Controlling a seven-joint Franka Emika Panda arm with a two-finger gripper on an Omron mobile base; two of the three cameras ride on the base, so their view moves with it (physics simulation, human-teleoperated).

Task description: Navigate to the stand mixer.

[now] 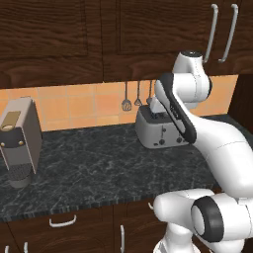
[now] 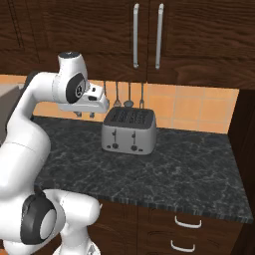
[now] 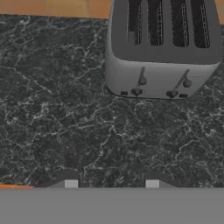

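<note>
Stand mixer can't be spotted. Tool point(image 2: 85, 114) hovers w/ nothing held, fingers apart, above dark marble desk point(image 2: 189, 169), left of silver toaster point(image 2: 129, 131). Coffee machine point(image 1: 19, 142) far left.

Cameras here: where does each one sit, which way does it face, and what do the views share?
Left base view: behind the arm's left, facing the counter, coffee machine and toaster; arm at right.
Right base view: behind its right, facing the toaster; arm at left.
Hand view: on the hand, looking down past the gripper.
All share the toaster and counter.
</note>
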